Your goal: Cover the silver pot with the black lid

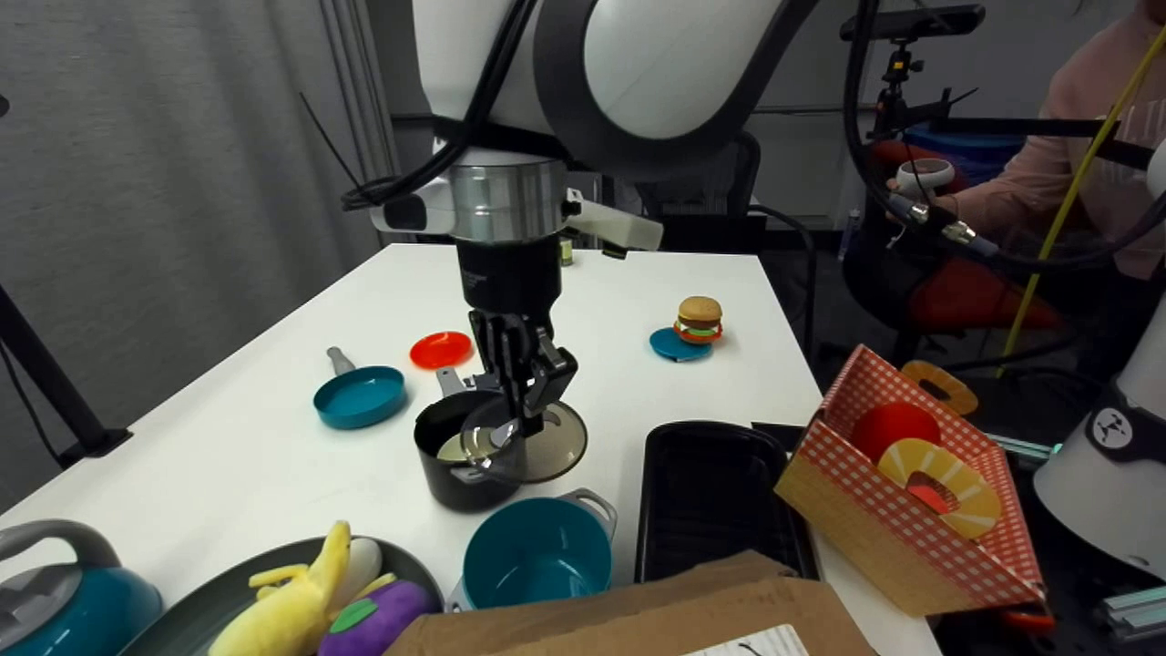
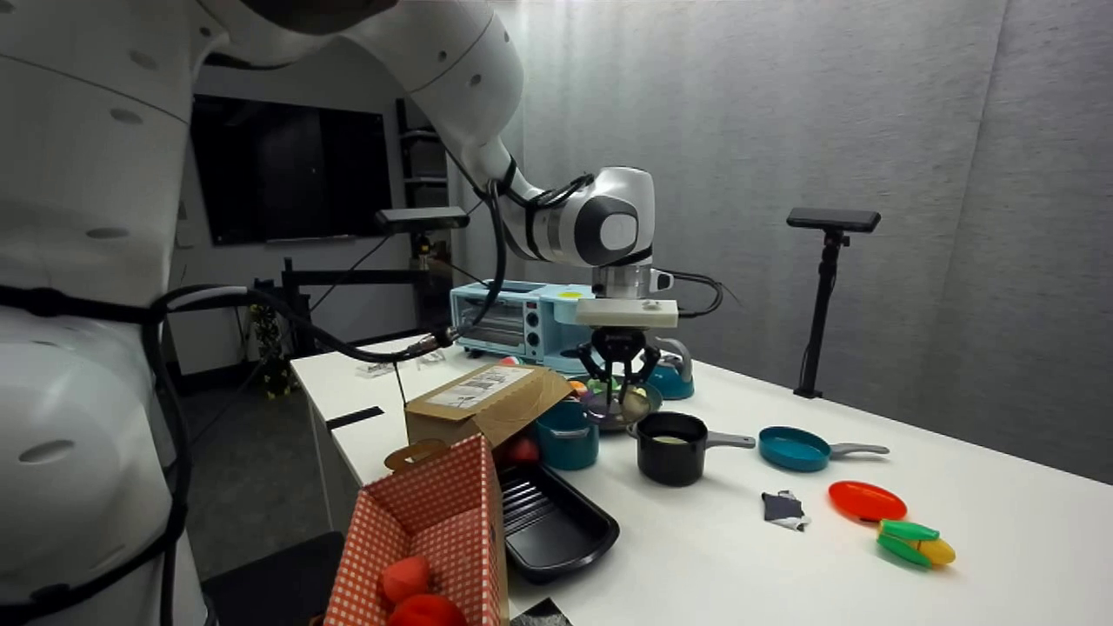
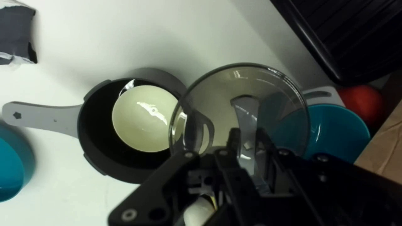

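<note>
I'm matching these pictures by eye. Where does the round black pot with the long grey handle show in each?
In an exterior view: the round black pot with a long grey handle, left of centre, up-left of the deep round teal pot.
In an exterior view: the black pot, right of centre, right of the teal pot.
Wrist view: the black pot, left; teal pot, right.
Shared landmark: the teal pot.

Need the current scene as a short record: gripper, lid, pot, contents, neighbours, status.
gripper: closed on the lid handle
glass lid: see-through, raised, off to one side of the pot
black pot: upright, uncovered
pot contents: cream bowl
neighbours: teal pot, black tray, teal pan
status: lid held, pot not yet covered
</note>
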Controlling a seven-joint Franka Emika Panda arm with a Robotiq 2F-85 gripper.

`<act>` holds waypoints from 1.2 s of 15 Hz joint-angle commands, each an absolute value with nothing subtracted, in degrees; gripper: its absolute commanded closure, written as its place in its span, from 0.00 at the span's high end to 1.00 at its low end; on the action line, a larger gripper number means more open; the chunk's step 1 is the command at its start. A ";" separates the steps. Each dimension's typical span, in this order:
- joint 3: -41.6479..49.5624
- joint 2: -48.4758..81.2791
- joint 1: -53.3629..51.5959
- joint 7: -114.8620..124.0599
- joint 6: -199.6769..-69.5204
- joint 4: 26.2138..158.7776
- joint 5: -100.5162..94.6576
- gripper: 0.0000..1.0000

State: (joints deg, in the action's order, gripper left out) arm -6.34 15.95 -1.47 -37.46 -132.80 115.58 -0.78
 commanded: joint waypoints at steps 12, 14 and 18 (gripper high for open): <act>-5.03 24.40 -0.23 -32.67 -132.47 103.17 -2.66 0.04; -4.43 25.66 0.16 -32.69 -132.23 101.64 -3.15 0.04; -3.83 27.60 0.30 -32.32 -132.33 100.22 -4.17 0.04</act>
